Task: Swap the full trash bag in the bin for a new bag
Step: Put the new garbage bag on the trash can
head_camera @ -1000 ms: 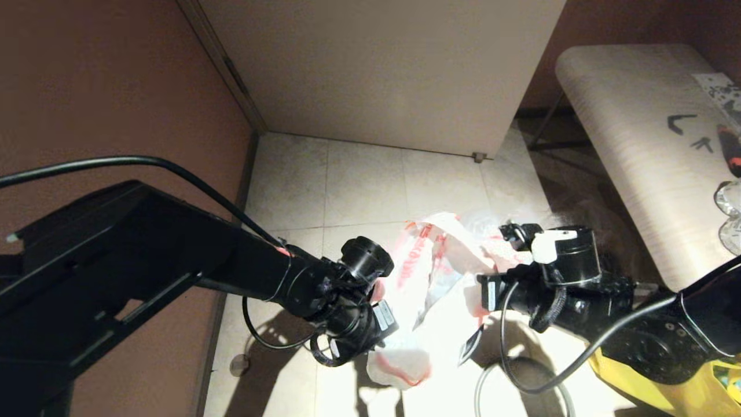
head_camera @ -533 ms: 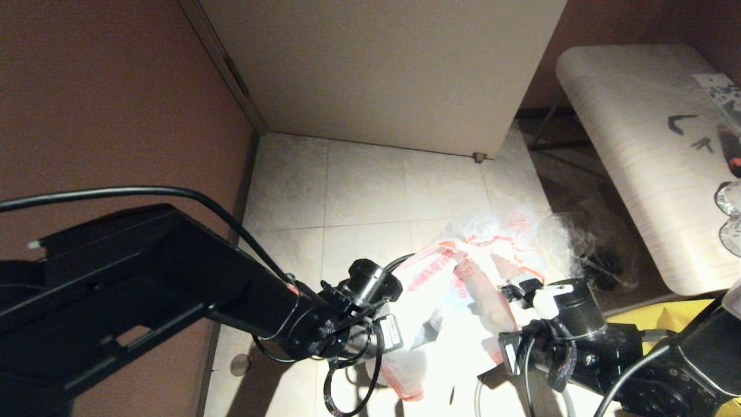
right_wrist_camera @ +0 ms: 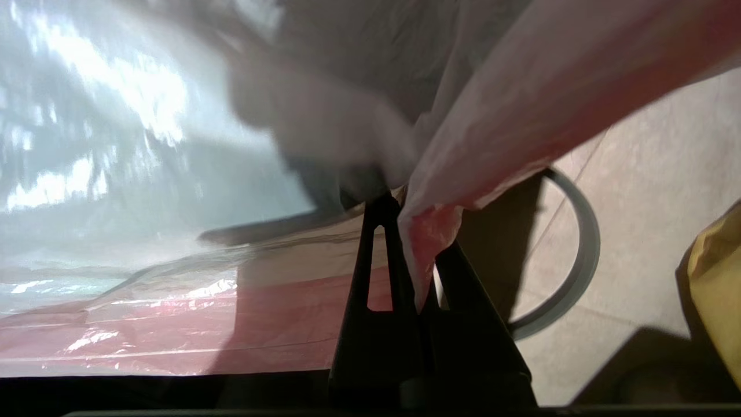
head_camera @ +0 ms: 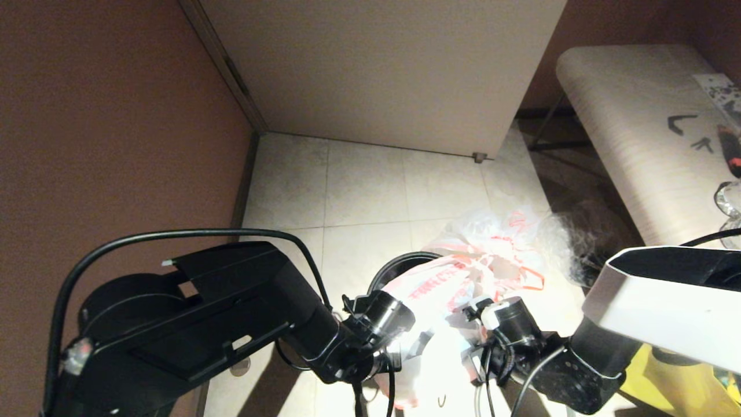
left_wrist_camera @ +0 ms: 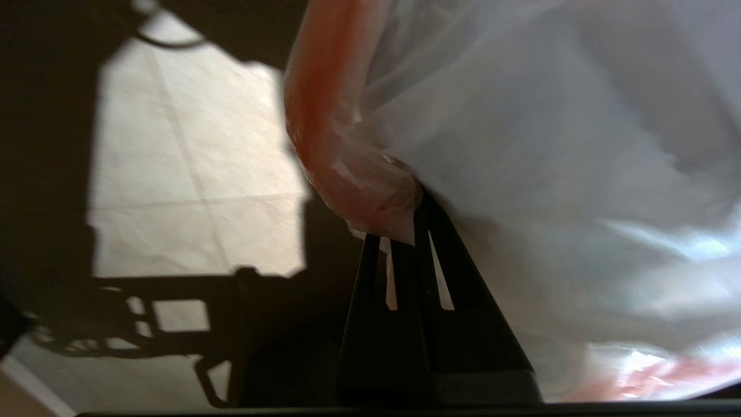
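Two grippers, left gripper (left_wrist_camera: 408, 231) and right gripper (right_wrist_camera: 405, 223), both clenching the new bag's (head_camera: 434, 284) red-orange edges above the bin (head_camera: 388, 269).

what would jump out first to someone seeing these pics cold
The white carrier bag with red-orange edging, stretched low in the middle between the left gripper and the right gripper, each shut on an edge. Behind it, the bin shows a black arc of rim. A grey ring lies on the floor tiles near the right gripper.
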